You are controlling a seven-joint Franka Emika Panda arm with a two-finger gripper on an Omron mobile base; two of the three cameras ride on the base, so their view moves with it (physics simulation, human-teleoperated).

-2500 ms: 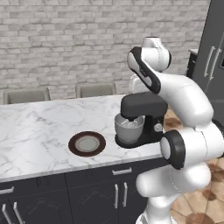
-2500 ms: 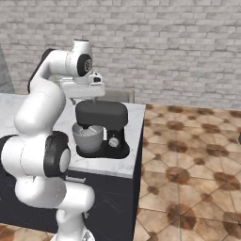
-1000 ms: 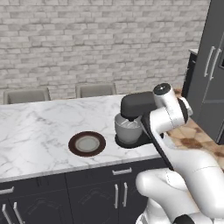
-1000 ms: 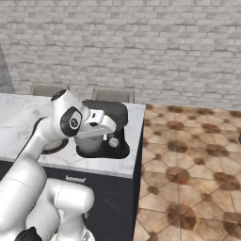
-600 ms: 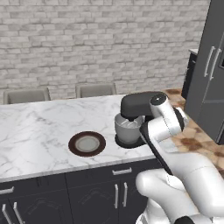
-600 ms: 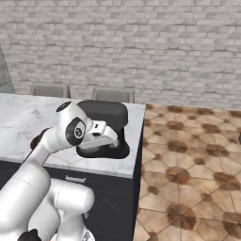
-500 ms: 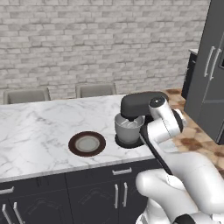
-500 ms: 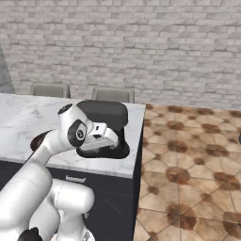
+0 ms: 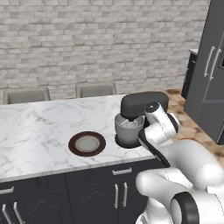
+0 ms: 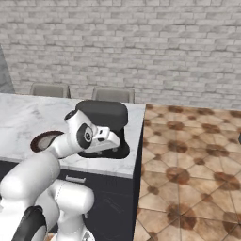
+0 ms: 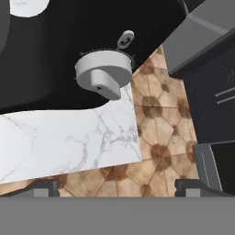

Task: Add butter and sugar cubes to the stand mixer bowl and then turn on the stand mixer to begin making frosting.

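Note:
The black stand mixer (image 9: pixel 143 103) stands at the counter's right end, with the grey stand mixer bowl (image 9: pixel 127 130) under its head. In the hand view my gripper (image 11: pixel 117 187) is open, its fingertips (image 11: pixel 42 188) wide apart. It points at the grey round knob (image 11: pixel 103 73) on the mixer's black side (image 11: pixel 41 59) from a short way off. A small grey lever (image 11: pixel 125 39) sits just beyond the knob. My hand hangs low at the mixer's right side (image 10: pixel 106 139). The butter and the sugar cubes are out of view.
A dark brown-rimmed plate (image 9: pixel 87 143) lies left of the bowl on the white marble counter (image 9: pixel 35 131). The counter's right edge (image 10: pixel 140 141) drops to a brown tiled floor (image 10: pixel 188 155). A tall dark fridge (image 9: pixel 212 65) stands at the right, and two chairs (image 9: pixel 95 89) behind the counter.
The arm has swung down from above the mixer to its right side, and in the last second the hand has drawn closer to the mixer. The jaws stayed open.

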